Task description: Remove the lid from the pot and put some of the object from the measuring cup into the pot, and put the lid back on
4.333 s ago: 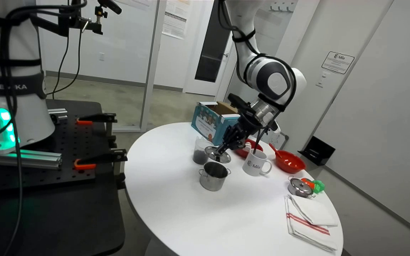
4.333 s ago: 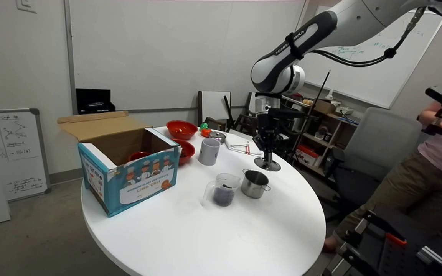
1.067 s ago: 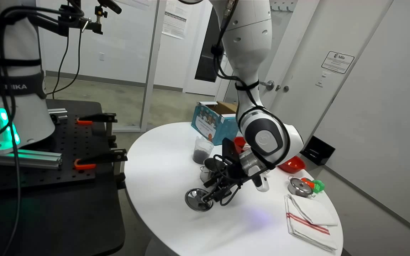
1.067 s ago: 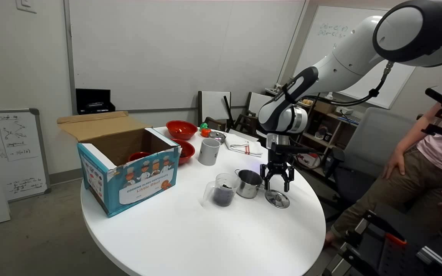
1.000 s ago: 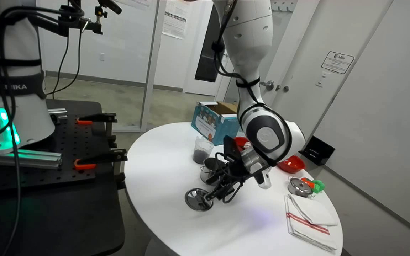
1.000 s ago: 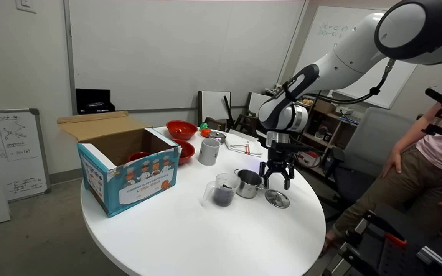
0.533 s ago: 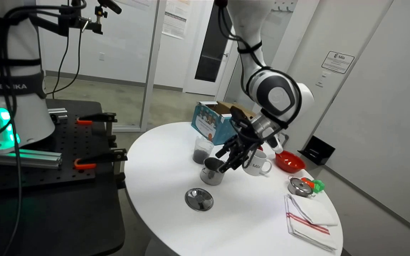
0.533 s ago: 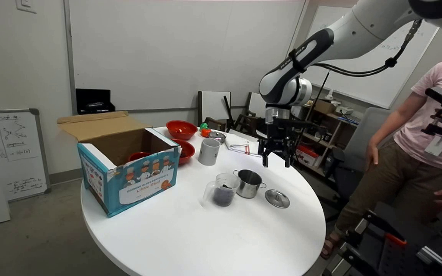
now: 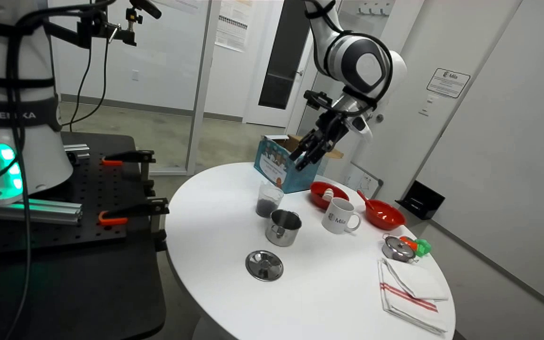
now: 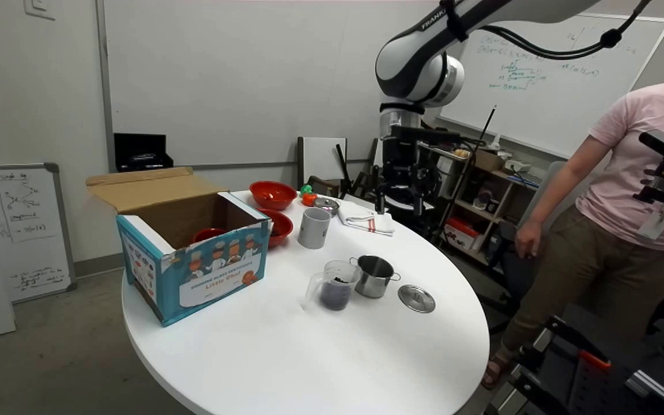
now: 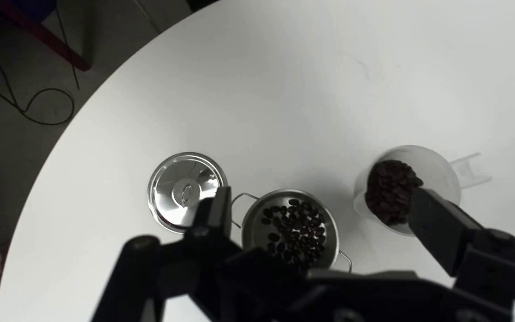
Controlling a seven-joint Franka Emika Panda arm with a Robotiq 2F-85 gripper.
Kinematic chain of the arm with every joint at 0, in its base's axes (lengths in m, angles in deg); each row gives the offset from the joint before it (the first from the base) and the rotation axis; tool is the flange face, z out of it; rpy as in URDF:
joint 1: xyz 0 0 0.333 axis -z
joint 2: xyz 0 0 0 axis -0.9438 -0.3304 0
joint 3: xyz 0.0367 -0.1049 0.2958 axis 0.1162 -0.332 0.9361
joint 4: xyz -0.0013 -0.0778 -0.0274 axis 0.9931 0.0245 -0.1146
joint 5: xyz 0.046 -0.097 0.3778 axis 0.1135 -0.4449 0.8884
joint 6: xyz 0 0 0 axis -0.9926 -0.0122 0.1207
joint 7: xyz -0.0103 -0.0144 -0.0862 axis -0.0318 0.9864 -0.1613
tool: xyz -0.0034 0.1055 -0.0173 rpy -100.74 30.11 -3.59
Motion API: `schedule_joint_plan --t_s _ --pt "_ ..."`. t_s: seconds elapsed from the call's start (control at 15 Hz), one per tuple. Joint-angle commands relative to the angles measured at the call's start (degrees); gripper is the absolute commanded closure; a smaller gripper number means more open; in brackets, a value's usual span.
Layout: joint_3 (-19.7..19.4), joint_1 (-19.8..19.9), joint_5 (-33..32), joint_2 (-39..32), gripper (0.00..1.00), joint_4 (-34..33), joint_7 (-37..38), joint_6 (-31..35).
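Observation:
The open silver pot (image 9: 283,228) stands upright on the table. In the wrist view the pot (image 11: 257,233) has dark beans (image 11: 300,232) on its bottom. Its lid (image 9: 264,265) lies flat on the table beside it, knob up, also seen in the wrist view as a shiny lid (image 11: 186,190). On the pot's other side is the clear measuring cup (image 11: 436,173), holding dark beans (image 11: 387,192). My gripper (image 9: 296,162) hangs well above the table, jaws wide apart with nothing between them; in the wrist view its fingers (image 11: 441,228) partly cover the lid and cup.
At the table's edge stands an open blue box (image 10: 222,271). Red bowls (image 9: 385,215), a white mug (image 9: 339,216), a lidded silver pan (image 9: 398,249), toy vegetables (image 9: 409,243) and folded towels (image 9: 413,293) share the table. A person (image 10: 626,173) stands nearby.
Earlier the gripper held the lid in the air near the pot. The lid was then on the table at the gripper, which has let go and risen away, and the pot sits slightly shifted.

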Motion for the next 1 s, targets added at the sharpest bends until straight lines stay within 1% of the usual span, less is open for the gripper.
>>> schedule_joint_plan --t_s 0.0,0.07,0.13,0.33,0.4,0.47,0.67,0.93 --pt "-0.85 -5.50 -2.07 0.28 0.00 -2.05 11.98 0.41" --pt "1.20 -5.08 -3.74 0.33 0.00 -2.93 4.00 -3.10" --pt "0.30 -4.23 -1.63 0.37 0.00 -1.59 7.03 -0.27" --pt "1.25 -5.79 -2.99 0.37 0.00 -2.18 6.09 -1.58" --pt "0.64 -6.11 -1.26 0.14 0.00 -2.28 11.05 -0.97" --pt "0.72 -6.27 0.84 -0.28 0.00 -2.33 14.52 0.25" --pt "1.41 -6.74 5.99 -1.66 0.00 -2.78 21.83 3.62" --pt "2.94 -7.52 12.40 -3.93 0.00 -2.60 31.45 10.54"
